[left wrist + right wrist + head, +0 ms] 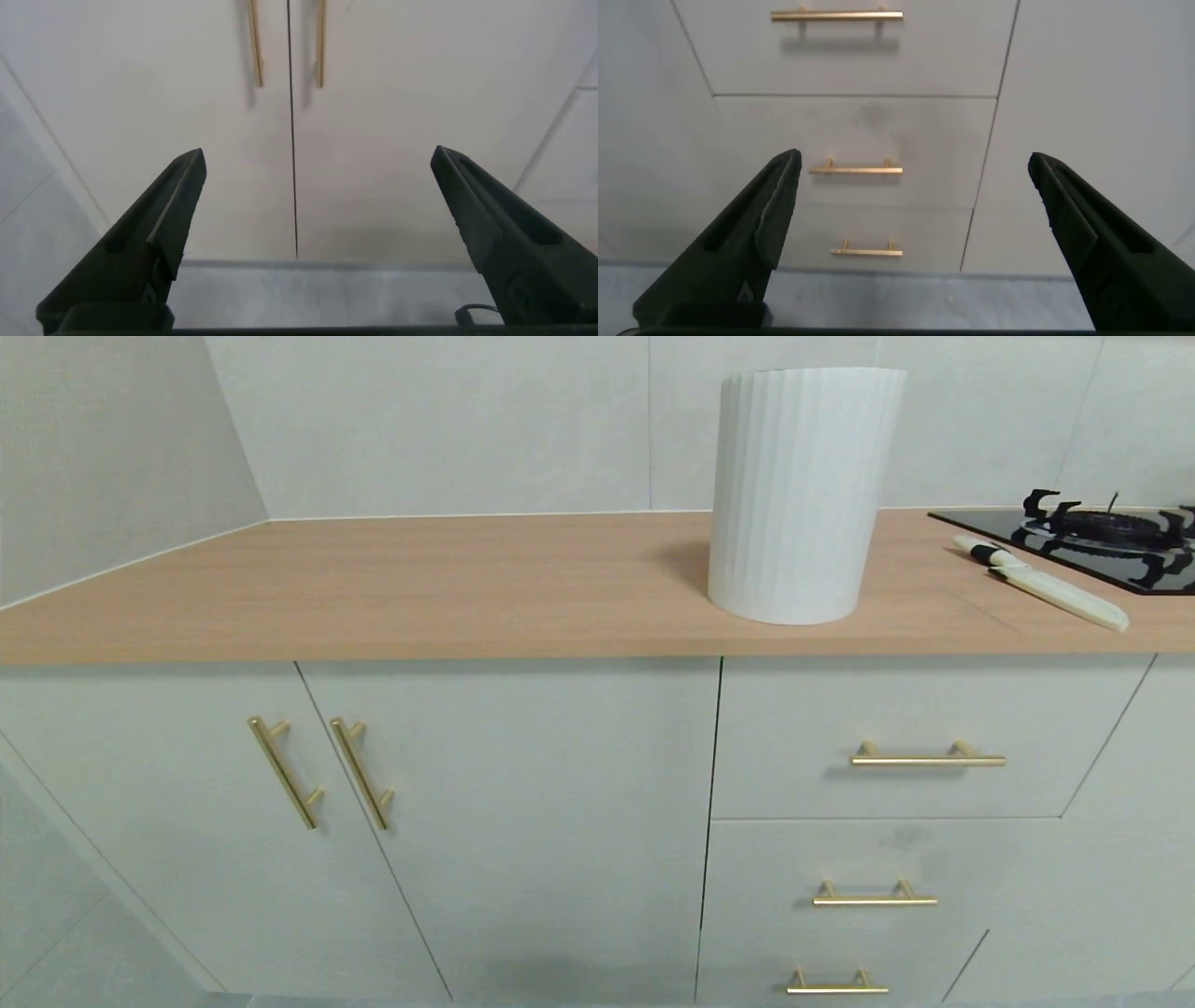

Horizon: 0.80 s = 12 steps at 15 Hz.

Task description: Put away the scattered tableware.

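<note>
Left pincer (318, 154), right pincer (913, 157) gape, seemingly near cabinet (523, 784).

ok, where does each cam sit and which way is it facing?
Head view: on the robot's head, angled forward and down at the counter, with the white ribbed container, the knife and the hob.
Left wrist view: on the left arm, facing the door handles; the left gripper frames it, jaws wide open.
Right wrist view: on the right arm, facing the drawer handles; the right gripper frames it, jaws wide open.
Shared: head and left wrist both catch the door handles; head and right wrist, the drawer handles.
</note>
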### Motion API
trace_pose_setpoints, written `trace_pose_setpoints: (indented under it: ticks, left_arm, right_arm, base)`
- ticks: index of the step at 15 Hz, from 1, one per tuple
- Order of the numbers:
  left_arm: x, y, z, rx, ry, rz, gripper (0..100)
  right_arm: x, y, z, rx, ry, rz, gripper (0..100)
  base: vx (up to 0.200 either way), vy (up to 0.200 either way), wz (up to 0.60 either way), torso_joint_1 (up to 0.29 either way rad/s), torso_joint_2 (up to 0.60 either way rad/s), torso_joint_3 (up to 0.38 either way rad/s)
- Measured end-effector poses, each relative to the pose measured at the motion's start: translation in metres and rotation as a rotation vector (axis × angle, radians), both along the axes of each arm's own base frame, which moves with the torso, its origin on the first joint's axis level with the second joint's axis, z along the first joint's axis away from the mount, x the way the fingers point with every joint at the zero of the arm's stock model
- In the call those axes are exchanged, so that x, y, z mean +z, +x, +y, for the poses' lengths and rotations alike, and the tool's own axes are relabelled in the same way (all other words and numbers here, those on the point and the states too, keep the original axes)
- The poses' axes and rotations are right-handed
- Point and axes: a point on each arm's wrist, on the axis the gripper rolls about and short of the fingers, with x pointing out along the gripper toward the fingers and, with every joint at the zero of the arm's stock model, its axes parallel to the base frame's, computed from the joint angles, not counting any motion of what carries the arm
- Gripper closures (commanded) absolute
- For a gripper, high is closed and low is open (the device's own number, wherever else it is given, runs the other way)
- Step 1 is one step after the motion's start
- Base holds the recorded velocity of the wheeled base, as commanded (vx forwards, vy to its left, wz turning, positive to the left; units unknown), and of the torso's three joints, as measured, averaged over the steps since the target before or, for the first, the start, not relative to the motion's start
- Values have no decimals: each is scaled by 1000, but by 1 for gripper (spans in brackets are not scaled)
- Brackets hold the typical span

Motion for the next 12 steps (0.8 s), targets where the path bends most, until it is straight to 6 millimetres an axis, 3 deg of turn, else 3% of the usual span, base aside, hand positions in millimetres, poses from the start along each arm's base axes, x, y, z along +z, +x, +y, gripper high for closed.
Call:
trace_pose_setpoints:
  ticks: [7, 12]
  left_arm:
    - [0, 0, 0, 1, 0, 1, 0]
    - [0, 0, 0, 1, 0, 0, 0]
  right_arm:
    - [0, 0, 0, 0, 3, 1, 0]
    - [0, 0, 0, 0, 5, 1, 0]
  base:
    - [200, 0, 0, 3, 2, 2]
    - [0, 0, 0, 0, 0, 0]
